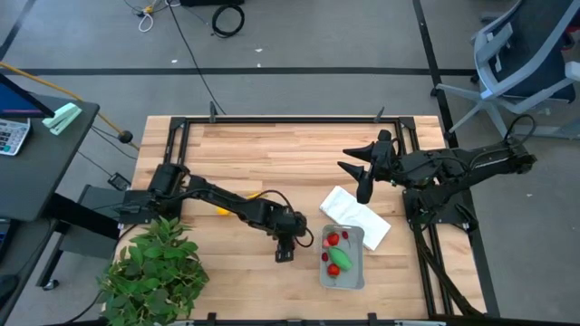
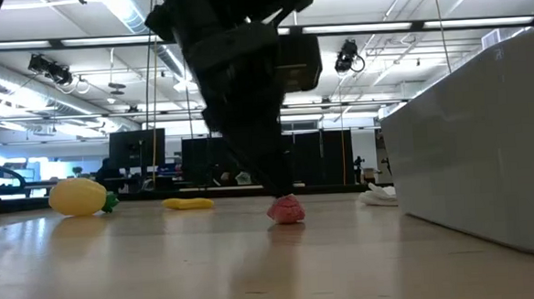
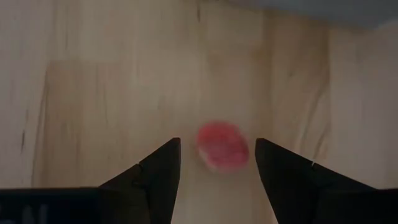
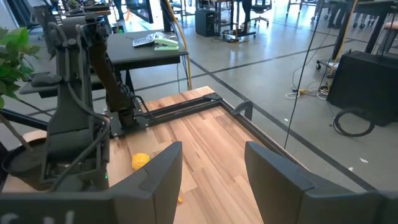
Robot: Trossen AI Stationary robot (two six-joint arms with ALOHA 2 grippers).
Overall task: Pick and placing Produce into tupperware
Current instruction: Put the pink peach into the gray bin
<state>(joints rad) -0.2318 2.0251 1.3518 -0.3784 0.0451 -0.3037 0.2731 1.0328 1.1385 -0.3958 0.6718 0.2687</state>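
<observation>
The left gripper [image 3: 216,163] hangs low over a small red piece of produce [image 3: 222,145], its fingers about half open with the piece between them but untouched. In the high view this is lower centre, where the left gripper [image 1: 286,244] sits just left of the tupperware [image 1: 359,275], which already holds red and green pieces. To do the grasp well, I judge it should sink until the tips flank the piece's widest part, centre it, then close gently so it doesn't roll. The piece is squat and nearly round; its slightly longer axis runs across the finger gap. The right gripper [image 1: 361,170], open, waits at upper right.
</observation>
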